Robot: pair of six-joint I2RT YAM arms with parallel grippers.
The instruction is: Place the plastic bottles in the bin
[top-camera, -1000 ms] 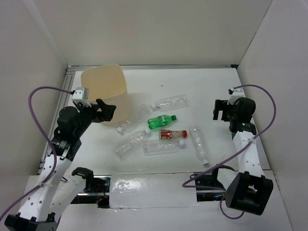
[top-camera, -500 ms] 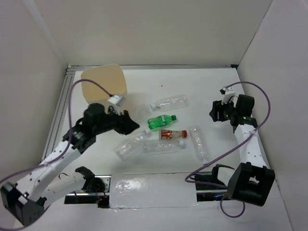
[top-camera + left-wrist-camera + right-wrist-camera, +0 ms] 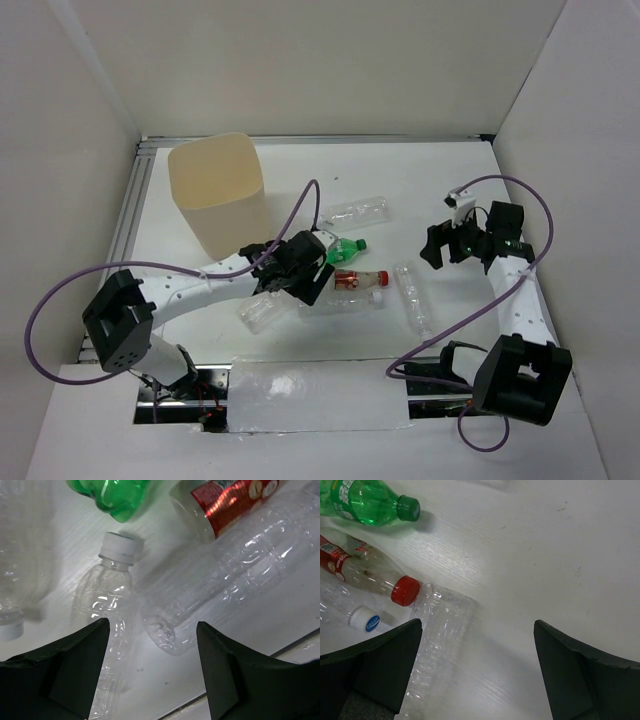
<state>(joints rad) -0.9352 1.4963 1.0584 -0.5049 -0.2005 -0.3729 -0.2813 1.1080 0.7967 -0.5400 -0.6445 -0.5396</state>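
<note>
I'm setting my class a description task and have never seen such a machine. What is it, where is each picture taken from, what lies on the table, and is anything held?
Two robot arms are bolted at the near edge of a table. The wide picture looks down from above and behind them: left arm on the left, right arm on the right. The other two come from a camera on each wrist, looking past that arm's jaws. On the table stands a beige bin; beside it lie plastic bottles: a green bottle, a red-labelled bottle and several clear ones. Both pairs of jaws are open and hold nothing; the left pair hangs over the bottles.
</note>
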